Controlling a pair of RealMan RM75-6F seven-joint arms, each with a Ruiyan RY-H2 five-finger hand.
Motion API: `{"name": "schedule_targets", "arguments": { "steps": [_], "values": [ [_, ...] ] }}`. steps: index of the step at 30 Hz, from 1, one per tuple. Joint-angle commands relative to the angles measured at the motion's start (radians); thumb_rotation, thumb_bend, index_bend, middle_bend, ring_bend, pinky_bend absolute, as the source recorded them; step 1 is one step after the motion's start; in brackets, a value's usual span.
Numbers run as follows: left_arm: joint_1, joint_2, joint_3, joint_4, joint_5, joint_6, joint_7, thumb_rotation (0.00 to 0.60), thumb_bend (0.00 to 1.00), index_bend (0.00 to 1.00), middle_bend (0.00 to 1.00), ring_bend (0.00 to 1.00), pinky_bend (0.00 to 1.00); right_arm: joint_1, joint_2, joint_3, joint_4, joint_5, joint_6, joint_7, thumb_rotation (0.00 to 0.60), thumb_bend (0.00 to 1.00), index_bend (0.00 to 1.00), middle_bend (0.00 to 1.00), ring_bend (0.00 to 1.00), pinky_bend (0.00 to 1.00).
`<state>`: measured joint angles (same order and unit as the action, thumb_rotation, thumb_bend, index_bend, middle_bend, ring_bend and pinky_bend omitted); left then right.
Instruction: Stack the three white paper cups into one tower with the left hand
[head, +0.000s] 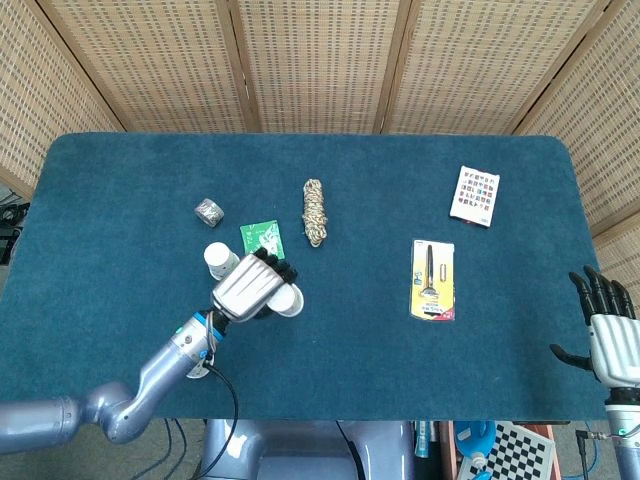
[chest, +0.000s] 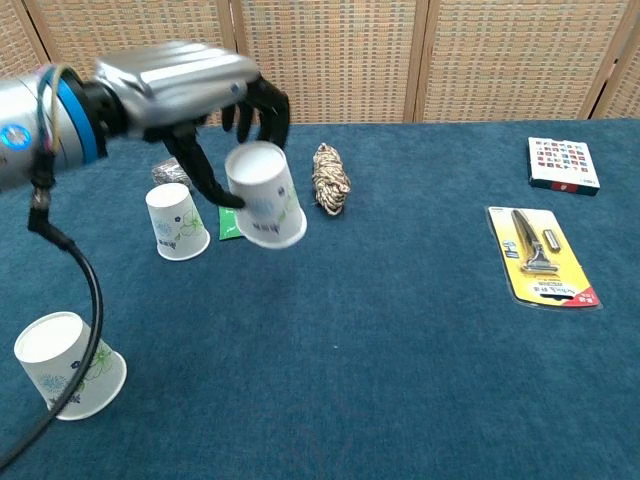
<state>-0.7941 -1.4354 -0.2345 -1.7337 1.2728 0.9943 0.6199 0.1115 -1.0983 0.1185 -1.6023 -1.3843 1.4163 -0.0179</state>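
The left hand grasps a white paper cup, lifted upside down above the table. The nearest standing cup lies just beside it at about eight o'clock; the right hand rests open, far off

Held cup hangs right of standing cup.
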Motion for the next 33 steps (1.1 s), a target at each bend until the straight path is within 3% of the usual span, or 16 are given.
{"name": "schedule_targets", "arguments": {
  "steps": [1, 9, 16, 33],
  "values": [
    [0.024, 0.072, -0.05, 0.014, -0.068, 0.03, -0.066, 0.6, 0.14, 0.48, 0.48, 0.44, 0.4, 0.001, -0.002, -0.001, -0.001, 0.001, -0.002, -0.003, 0.6, 0.0, 0.0, 0.0, 0.0, 0.0],
    [0.038, 0.123, -0.041, 0.113, -0.202, -0.035, -0.166, 0.6, 0.14, 0.48, 0.47, 0.44, 0.4, 0.007, -0.009, -0.003, -0.002, 0.008, -0.016, -0.02, 0.6, 0.0, 0.0, 0.0, 0.0, 0.0],
    [0.037, 0.087, -0.03, 0.23, -0.185, -0.043, -0.272, 0.6, 0.14, 0.48, 0.46, 0.43, 0.4, 0.01, -0.015, -0.002, 0.001, 0.017, -0.021, -0.033, 0.6, 0.0, 0.0, 0.0, 0.0, 0.0],
    [0.028, 0.096, 0.0, 0.245, -0.212, -0.05, -0.275, 0.6, 0.14, 0.48, 0.45, 0.42, 0.38, 0.013, -0.019, -0.002, 0.007, 0.026, -0.028, -0.038, 0.6, 0.0, 0.0, 0.0, 0.0, 0.0]
  ]
}}
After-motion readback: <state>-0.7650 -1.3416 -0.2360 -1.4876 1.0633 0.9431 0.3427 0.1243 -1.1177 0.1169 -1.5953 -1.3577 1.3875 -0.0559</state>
